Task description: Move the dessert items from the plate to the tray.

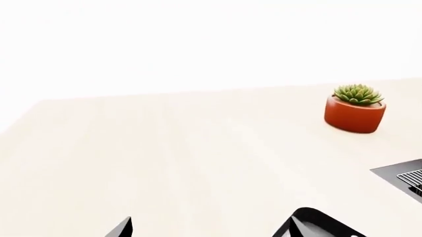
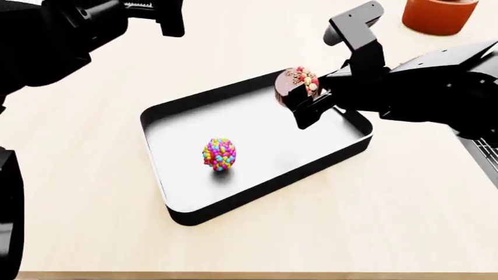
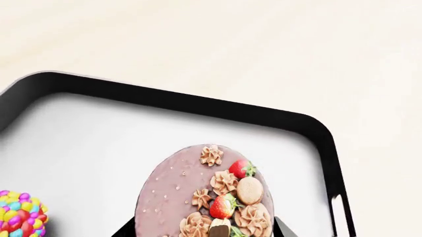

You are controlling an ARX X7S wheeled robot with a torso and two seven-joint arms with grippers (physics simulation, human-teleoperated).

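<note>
The black-walled tray (image 2: 167, 192) with a pale floor lies mid-table. The candy-bead ball (image 2: 219, 154) rests on its floor; it also shows in the right wrist view (image 3: 20, 215). My right gripper (image 2: 300, 102) is shut on the chocolate cake (image 2: 297, 83), tilted on edge, above the tray's far right corner. In the right wrist view the cake (image 3: 204, 195) fills the space between the jaws over the tray floor (image 3: 86, 148). My left gripper (image 1: 211, 229) is open and empty, raised at the far left over bare table. The plate is out of view.
A red pot with a succulent (image 1: 355, 108) stands at the back right, seen also in the head view (image 2: 439, 14). A wire rack's edge (image 2: 486, 154) shows at the right, behind my right arm, and in the left wrist view (image 1: 405, 177).
</note>
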